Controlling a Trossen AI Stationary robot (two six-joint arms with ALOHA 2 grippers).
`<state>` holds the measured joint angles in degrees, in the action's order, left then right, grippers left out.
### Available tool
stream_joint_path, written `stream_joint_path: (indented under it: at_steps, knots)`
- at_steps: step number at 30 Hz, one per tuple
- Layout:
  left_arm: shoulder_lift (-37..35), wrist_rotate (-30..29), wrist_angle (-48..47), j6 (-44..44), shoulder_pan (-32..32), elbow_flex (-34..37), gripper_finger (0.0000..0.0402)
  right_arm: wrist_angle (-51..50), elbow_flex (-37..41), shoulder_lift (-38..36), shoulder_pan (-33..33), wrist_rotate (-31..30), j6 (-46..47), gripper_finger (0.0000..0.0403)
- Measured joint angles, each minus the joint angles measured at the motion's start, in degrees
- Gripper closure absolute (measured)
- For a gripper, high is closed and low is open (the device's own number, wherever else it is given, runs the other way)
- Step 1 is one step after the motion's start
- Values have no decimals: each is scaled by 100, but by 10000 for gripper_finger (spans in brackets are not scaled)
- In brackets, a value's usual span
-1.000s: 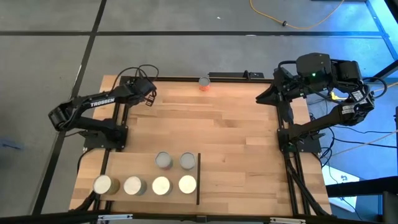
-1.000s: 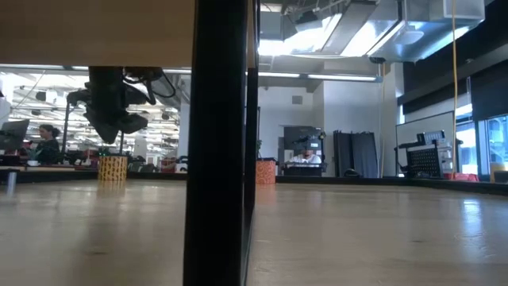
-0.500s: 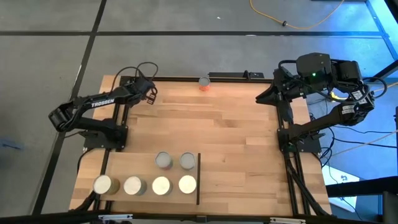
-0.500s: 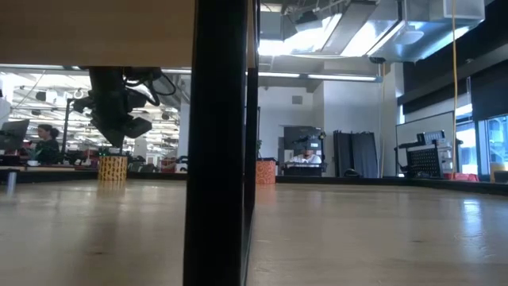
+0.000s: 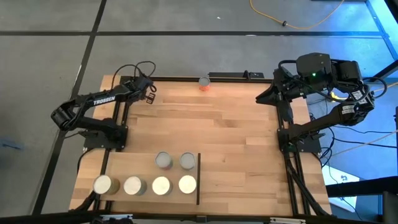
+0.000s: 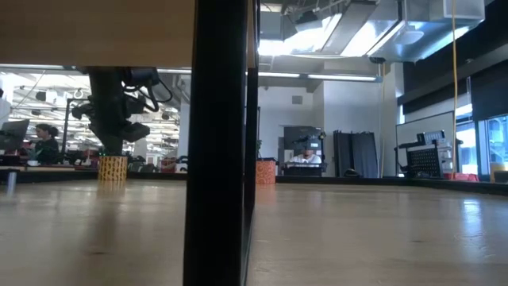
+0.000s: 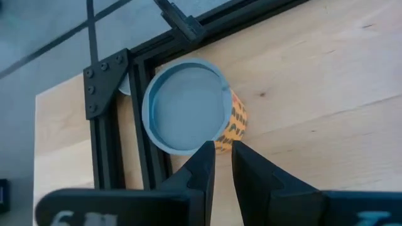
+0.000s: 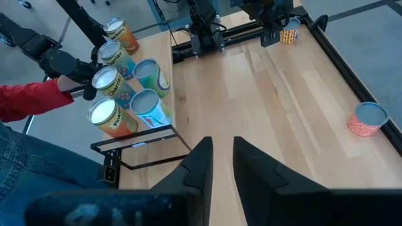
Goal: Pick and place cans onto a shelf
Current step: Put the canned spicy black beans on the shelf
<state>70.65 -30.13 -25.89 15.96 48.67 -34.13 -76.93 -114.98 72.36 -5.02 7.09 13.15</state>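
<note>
High view gives you a wide bare stretch of table [image 5: 236, 143] between the arms. Your left gripper [image 5: 148, 93] hangs over the far-left corner, right by the black frame [image 7: 103, 107]; its fingers [image 7: 202, 164] are nearly closed and hold nothing, just short of an orange can [image 7: 188, 108] with a pale round lid. Another can [image 5: 204, 83] stands at the far edge. Six cans [image 5: 160, 185] sit on the shelf [image 5: 146, 168], near-left, bounded by its black bar [image 5: 198, 179]. Right gripper [image 5: 264, 96] waits at the far-right edge, fingers [image 8: 200, 164] slightly apart, empty.
</note>
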Motion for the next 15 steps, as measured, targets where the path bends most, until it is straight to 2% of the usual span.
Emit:
stream_joint_path:
  at_steps: [15]
  knots:
    - [217, -79, 409, -469, -3, 0, 355, -2, 0, 0, 0, 0, 15, 338]
